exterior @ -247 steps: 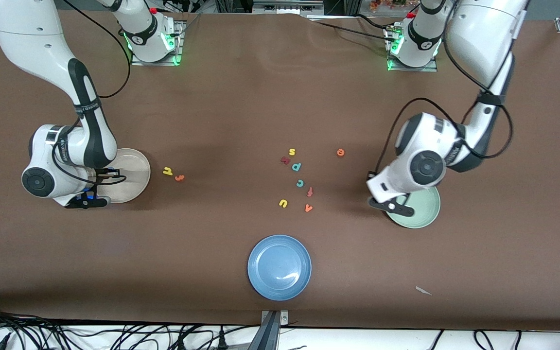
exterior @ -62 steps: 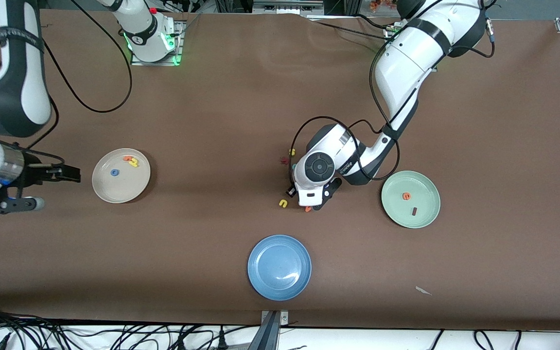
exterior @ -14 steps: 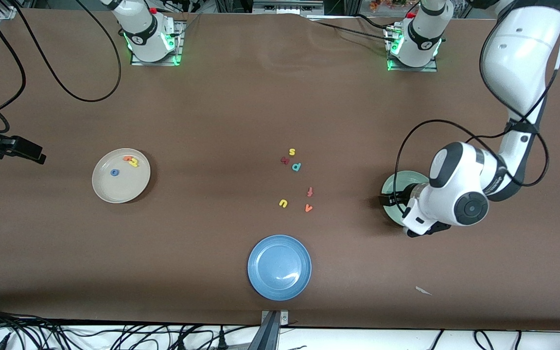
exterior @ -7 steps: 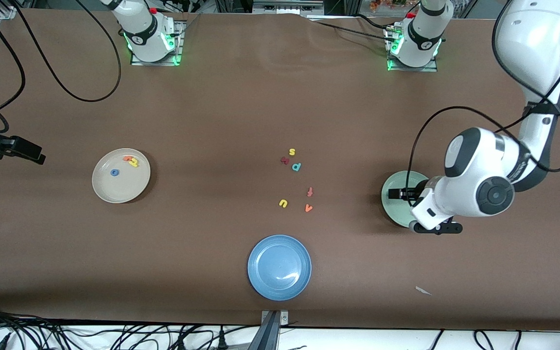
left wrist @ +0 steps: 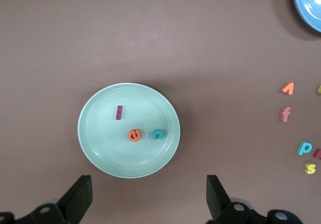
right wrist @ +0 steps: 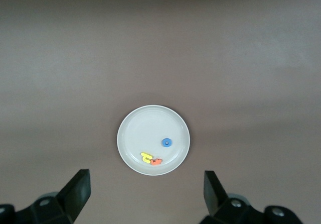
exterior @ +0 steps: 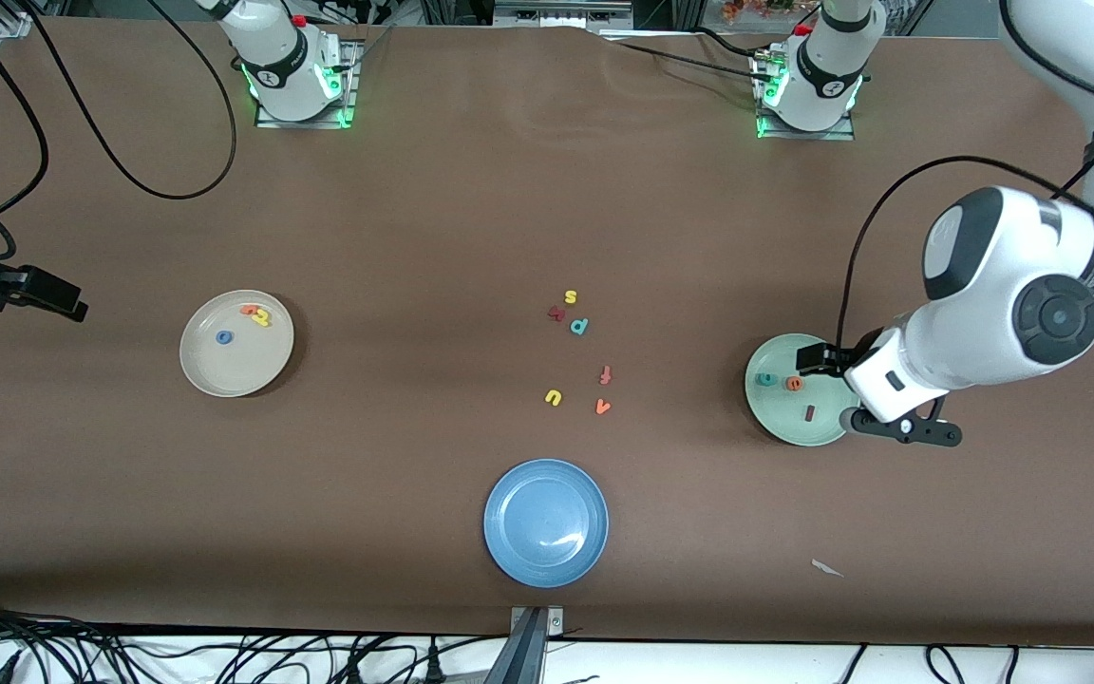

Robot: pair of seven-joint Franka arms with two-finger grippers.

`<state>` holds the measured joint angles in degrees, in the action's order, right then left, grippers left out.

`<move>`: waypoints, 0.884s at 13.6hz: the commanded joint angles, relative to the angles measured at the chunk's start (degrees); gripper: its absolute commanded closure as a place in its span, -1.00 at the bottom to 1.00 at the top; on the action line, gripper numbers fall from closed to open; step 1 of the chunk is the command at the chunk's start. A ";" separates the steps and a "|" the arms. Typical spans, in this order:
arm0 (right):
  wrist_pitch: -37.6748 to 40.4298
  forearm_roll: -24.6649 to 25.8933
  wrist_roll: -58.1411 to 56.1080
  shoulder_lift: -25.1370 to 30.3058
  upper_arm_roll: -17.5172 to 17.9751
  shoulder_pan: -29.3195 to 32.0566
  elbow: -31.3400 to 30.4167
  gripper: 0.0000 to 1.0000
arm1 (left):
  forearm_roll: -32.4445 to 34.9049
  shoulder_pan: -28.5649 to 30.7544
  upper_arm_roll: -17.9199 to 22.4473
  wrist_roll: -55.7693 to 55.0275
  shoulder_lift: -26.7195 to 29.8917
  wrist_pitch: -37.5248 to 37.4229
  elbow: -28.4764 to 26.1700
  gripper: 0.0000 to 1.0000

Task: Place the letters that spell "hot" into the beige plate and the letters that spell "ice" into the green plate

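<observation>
I count all six letters home. The green plate [exterior: 777,419], toward the left arm's end of the table, holds the teal c [exterior: 767,380], the orange e [exterior: 794,384] and the maroon i [exterior: 809,412]; c and e sit just beside each other, the i a little apart and nearer the front camera. The beige plate [exterior: 215,375], toward the right arm's end, holds the blue o [exterior: 223,337], with the yellow h [exterior: 263,317] and orange t [exterior: 248,309] touching or nearly so. As I judge it, nothing is left to sort; only parking the arms remains. My left gripper [left wrist: 147,196] hangs over the green plate's edge, jaws wide apart and empty. My right gripper [right wrist: 145,194] waits high, over the table's end and looking down on the beige plate, jaws also spread and empty. The spare letters [exterior: 577,359] lie loose mid-table, with the blue plate [exterior: 546,522] nearer the front camera. I can read no brand or label anywhere; the only writing is the toy letters themselves.
</observation>
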<state>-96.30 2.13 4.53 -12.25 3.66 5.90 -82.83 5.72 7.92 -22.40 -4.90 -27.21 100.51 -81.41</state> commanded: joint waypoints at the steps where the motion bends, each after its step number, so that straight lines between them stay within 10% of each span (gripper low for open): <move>1: -0.03 -0.29 0.13 0.74 0.29 0.52 0.04 -1.00 | -1.15 -0.79 1.91 2.43 10.83 0.56 -9.01 -1.00; 9: -0.12 -0.20 0.22 0.74 0.29 0.52 0.04 -1.00 | -5.98 -11.59 20.44 11.22 24.92 0.21 -15.71 -1.00; 12: -0.12 -0.29 0.22 0.74 0.29 0.69 0.04 -1.00 | -5.98 -11.53 21.26 10.88 26.07 0.47 -17.12 -1.00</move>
<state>-96.35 2.13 4.53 -12.25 3.65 5.93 -82.72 0.98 -2.65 -2.26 5.10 -3.05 100.12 -95.93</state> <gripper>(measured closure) 0.000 0.000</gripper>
